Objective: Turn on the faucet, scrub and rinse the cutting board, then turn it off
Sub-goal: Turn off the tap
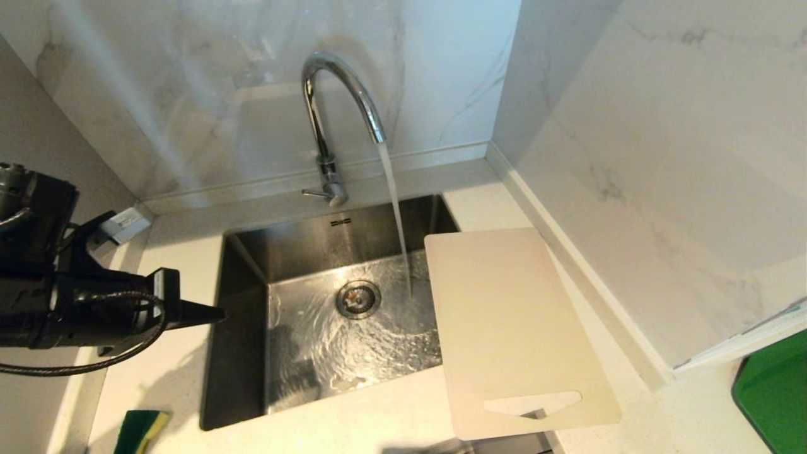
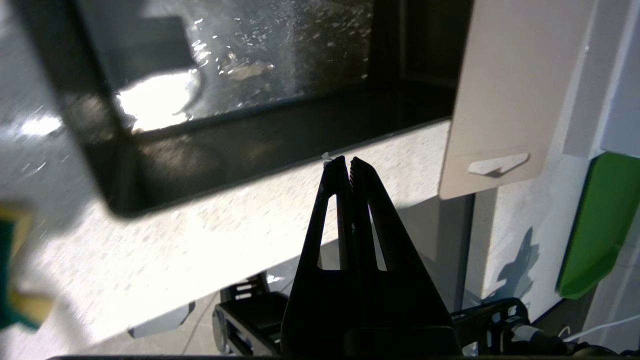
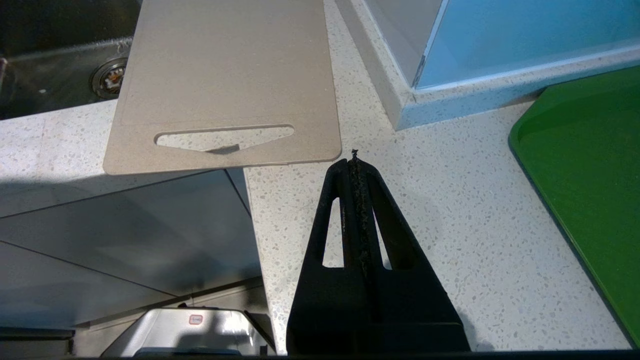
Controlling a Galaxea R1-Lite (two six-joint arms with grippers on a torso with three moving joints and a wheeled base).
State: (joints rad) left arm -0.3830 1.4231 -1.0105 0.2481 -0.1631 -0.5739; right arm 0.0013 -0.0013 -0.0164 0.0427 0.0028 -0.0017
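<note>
Faucet running, so turning it off next. Left pincer closed, empty over sink left rim; I'd stay closed moving back-right to the faucet. Cutting board untouched now.

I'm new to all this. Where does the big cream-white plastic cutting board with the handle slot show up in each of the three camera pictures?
Head view: cream-white plastic cutting board lies right of centre, overlapping the steel sink's right rim.
Left wrist view: cutting board fills the upper right.
Right wrist view: cutting board fills the upper left.
Shared landmark: the bright green flat tray beside it, seen in all three.
</note>
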